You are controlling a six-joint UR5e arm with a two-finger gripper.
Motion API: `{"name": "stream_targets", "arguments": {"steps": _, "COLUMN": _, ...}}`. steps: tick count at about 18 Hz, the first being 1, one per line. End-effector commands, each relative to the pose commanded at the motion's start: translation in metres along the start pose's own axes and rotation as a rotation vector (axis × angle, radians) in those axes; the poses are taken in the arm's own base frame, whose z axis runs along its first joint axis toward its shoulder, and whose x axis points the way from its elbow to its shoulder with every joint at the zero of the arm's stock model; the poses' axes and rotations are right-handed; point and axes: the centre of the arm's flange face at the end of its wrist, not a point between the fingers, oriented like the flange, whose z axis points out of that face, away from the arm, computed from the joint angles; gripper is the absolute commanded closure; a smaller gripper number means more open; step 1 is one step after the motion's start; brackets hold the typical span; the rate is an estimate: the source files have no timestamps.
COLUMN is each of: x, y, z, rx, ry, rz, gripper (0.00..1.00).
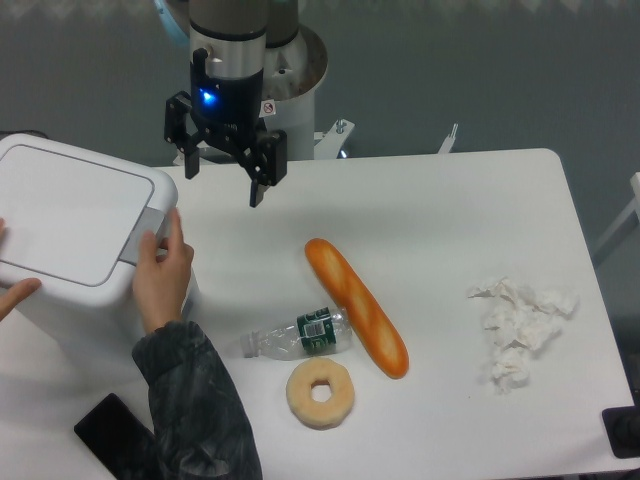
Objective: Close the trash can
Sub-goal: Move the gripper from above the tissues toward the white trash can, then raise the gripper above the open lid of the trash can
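Trash can (75,225) is the target; notes start at the gripper (222,178) and work outward. Fingers (256,187) spread wide apart with nothing between them, pointing down, hovering above the far-left part of the desk (450,220), just right of the can's far right corner and not touching it.

Can sits at the left edge of the desk, partly cut off by the frame. Lid lies flat and looks already down, or very nearly so (whether the grey latch (146,235) has caught cannot be told). Its front, the latch side, faces right and slightly near, toward the middle of the desk; the hinge side is to the left. Long axis of the lid appears to run roughly left-right, skewed a little.

A person's hand (162,280) grips the right wall just below the latch; the fingertips of another hand (18,292) rest at the near left.

Judgement on the step: move left until over the lid near the latch edge, then press straight down with modest force. Keep away from the hand beside the latch. Pressing near the hinge would give poor leverage.

Further right: baguette (357,306), bottle (296,335), doughnut (320,393), crumpled tissue (520,328). Phone (120,438) near left.
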Motion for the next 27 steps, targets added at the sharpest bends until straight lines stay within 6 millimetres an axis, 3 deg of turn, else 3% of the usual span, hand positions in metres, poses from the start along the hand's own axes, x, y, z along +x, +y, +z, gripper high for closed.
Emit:
{"name": "stream_targets", "arguments": {"steps": 5, "x": -0.003, "y": 0.001, "z": -0.001, "rx": 0.001, "ry": -0.003, "rz": -0.005, "gripper": 0.0}}
{"name": "stream_targets", "arguments": {"steps": 10, "x": 0.008, "y": 0.0, "z": -0.014, "rx": 0.029, "ry": -0.005, "rz": -0.026, "gripper": 0.0}}
{"name": "stream_targets", "arguments": {"steps": 16, "x": 0.063, "y": -0.015, "z": -0.037, "rx": 0.099, "ry": 0.037, "rz": -0.019, "gripper": 0.0}}
{"name": "stream_targets", "arguments": {"steps": 23, "x": 0.149, "y": -0.034, "z": -0.048, "rx": 0.157, "ry": 0.147, "rz": 0.102, "gripper": 0.0}}
{"name": "stream_targets", "arguments": {"steps": 27, "x": 0.175, "y": -0.038, "z": -0.057, "rx": 0.181, "ry": 0.179, "rz": 0.101, "gripper": 0.0}}
